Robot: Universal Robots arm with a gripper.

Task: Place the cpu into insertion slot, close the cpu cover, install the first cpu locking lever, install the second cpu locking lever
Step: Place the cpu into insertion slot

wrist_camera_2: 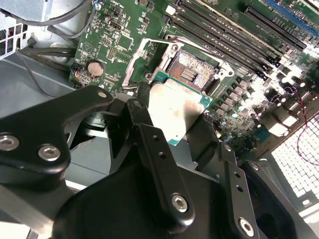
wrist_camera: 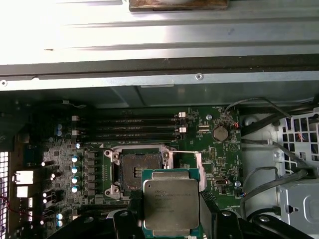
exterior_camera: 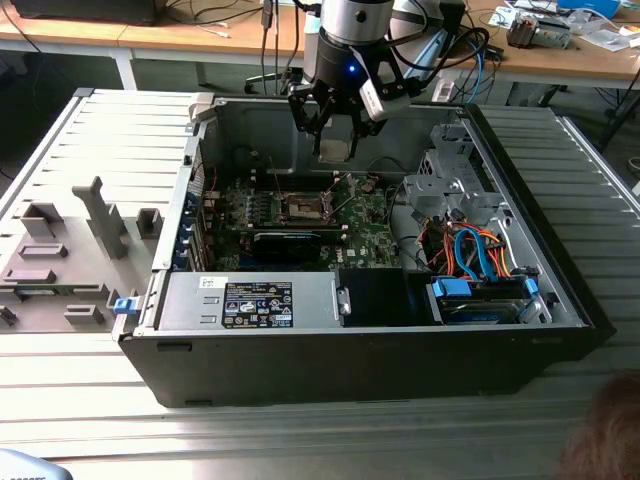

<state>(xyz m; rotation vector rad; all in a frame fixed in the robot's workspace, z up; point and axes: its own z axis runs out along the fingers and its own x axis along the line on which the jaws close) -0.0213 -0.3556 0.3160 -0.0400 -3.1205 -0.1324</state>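
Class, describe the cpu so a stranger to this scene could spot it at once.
Find the open computer case and the black tool over its motherboard. The cpu is the small square chip held in that tool, near the empty socket; its flat silvery top and green rim set it apart from the dark parts around.

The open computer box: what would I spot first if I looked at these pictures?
A black gripper hangs over the open computer case, pinching the cpu, a shiny silver square. Beneath it, on the green motherboard, the dark socket lies open and empty. Bright orange and blue cables tangle inside the case at the exterior view's right.
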